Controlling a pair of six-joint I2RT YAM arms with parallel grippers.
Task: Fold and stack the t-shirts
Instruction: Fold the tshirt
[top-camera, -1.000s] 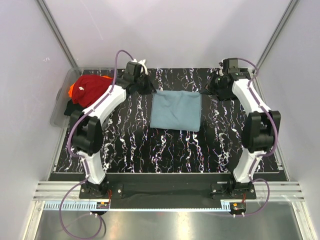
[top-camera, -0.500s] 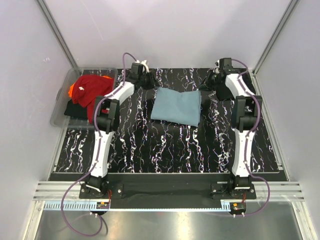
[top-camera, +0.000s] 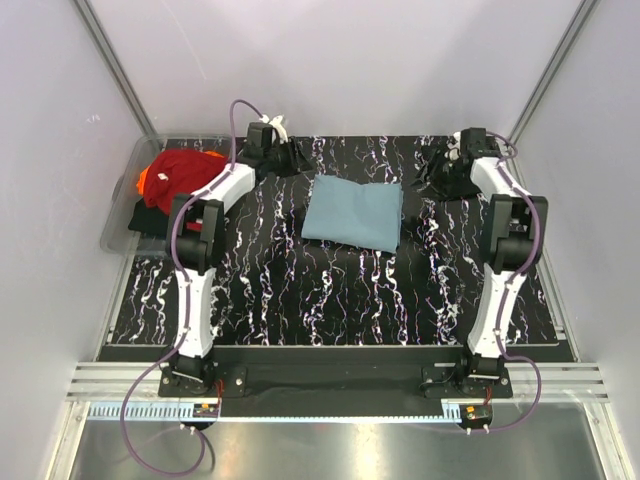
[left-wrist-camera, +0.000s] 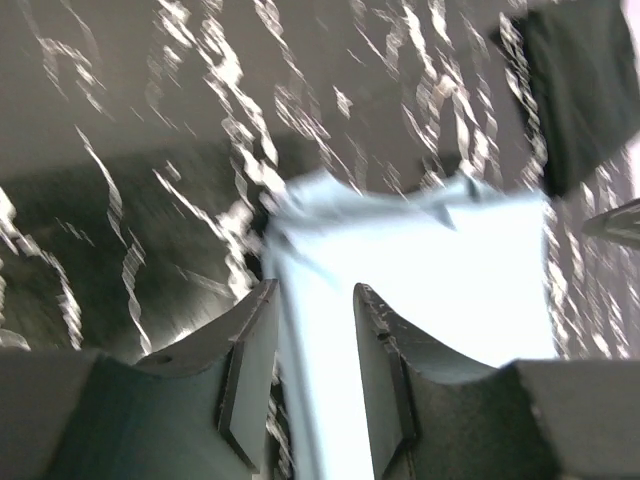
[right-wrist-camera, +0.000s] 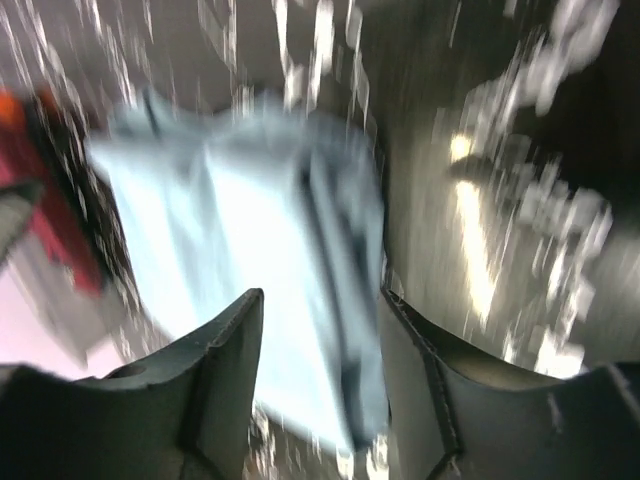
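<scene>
1. Top external view: the dusty teal-blue t-shirt (top-camera: 352, 213) is soft, matte fabric folded into a flat, roughly square pad. It lies toward the back middle of the glossy black tabletop with white marble veining (top-camera: 300, 290), with a couple of shallow creases across it.
2. The left tool (top-camera: 288, 158) sits near the shirt's far left corner and the right tool (top-camera: 437, 178) near its far right corner. Both look clear of the cloth.
3. Left wrist view: hard dark fingers are spread with nothing pinched between them, so it's let go. The shirt's rumpled pale edge shows beyond the gap.
4. Right wrist view is blurry, but same deal: curved fingers apart, nothing gripped.
5. The clear plastic tub (top-camera: 118, 222) at the left edge holds a crumpled red shirt (top-camera: 185, 175), a bit of orange fabric (top-camera: 143, 181) and some black fabric (top-camera: 148, 217) underneath.
</scene>
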